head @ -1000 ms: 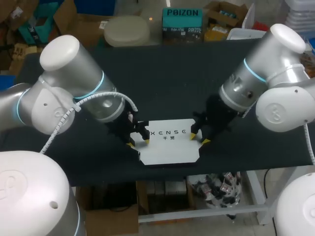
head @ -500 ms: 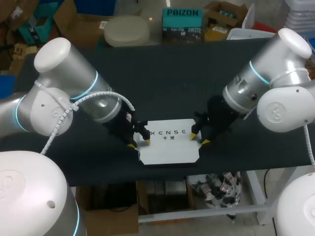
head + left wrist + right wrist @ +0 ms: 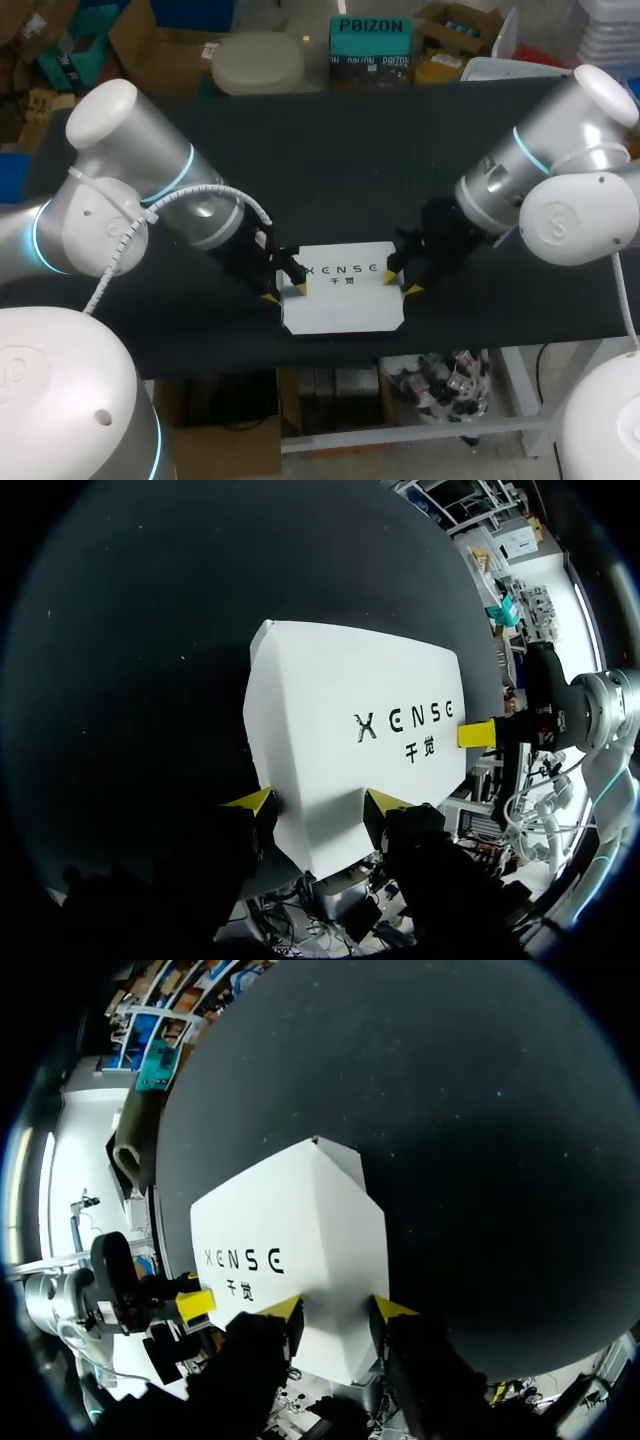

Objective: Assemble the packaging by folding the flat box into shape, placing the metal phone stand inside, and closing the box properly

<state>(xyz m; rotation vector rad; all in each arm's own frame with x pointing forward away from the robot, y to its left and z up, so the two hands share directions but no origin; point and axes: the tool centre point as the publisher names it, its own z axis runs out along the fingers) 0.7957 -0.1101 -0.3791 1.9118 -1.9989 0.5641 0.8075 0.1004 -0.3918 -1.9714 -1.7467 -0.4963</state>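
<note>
A white box (image 3: pixel 345 300) with dark lettering on its top lies closed on the black table (image 3: pixel 350 170), close to the front edge. My left gripper (image 3: pixel 284 293) stands open at its left end, one yellow tip outside the edge and the other over the top face. In the left wrist view the box (image 3: pixel 350 690) narrows to a corner between the left gripper's (image 3: pixel 320 802) fingers. My right gripper (image 3: pixel 401 284) is open at the right end. There the box (image 3: pixel 290 1220) sits between the right gripper's (image 3: pixel 337 1307) fingers. No metal phone stand shows in any view.
The table's front edge (image 3: pixel 350 345) runs just below the box. Both arms come in low from the sides and flank the box. The dark tabletop extends well behind the box toward the far edge.
Both arms have shifted their pose a little, elbows swinging outward. The fingertips have crept slightly along the box ends; the box itself has hardly moved.
</note>
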